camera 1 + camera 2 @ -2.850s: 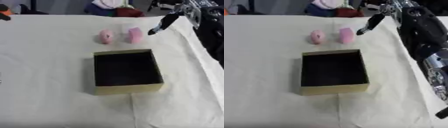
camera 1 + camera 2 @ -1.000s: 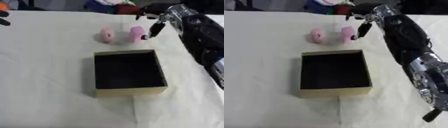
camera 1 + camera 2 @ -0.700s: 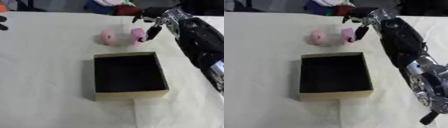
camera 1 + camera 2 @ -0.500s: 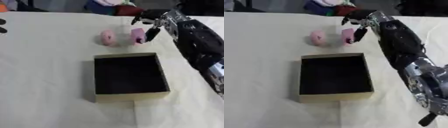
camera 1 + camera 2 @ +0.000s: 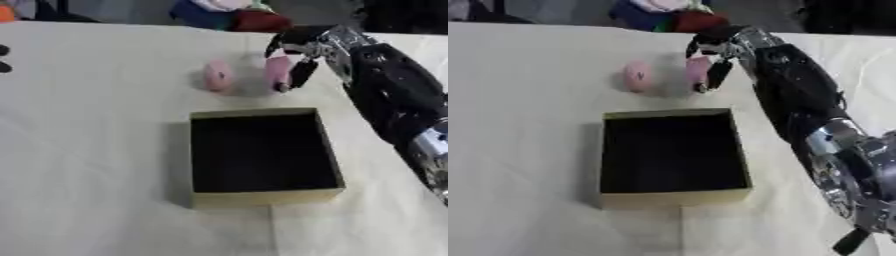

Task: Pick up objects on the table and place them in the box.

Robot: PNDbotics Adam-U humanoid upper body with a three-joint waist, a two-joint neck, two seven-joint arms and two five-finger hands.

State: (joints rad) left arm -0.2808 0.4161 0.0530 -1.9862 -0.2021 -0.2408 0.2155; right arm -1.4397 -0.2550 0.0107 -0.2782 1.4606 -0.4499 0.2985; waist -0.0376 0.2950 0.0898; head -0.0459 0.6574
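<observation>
1. since the earlier frames, the robot's black right hand (image 5: 297, 47) has come in from the far right edge of the table and is now sitting at the taller pink block (image 5: 277, 73), while both pink things and the box are lying where they were.
2. its thumb is reaching down along the block's right side and its fingers are arching over the top; whether they are actually touching or clamping the block, i cannot tell.
3. the taller pink block is standing upright on the white tablecloth (image 5: 96, 130), just beyond the box's far right corner.
4. the rounded pink egg-shaped object (image 5: 217, 76) is resting just to the left of the block, apart from it.
5. the open, shallow tan cardboard box with a dark inside (image 5: 262, 155) is sitting near the middle of the table, holding nothing visible.
6. small black fingertips (image 5: 4, 59) are showing at the left edge.
</observation>
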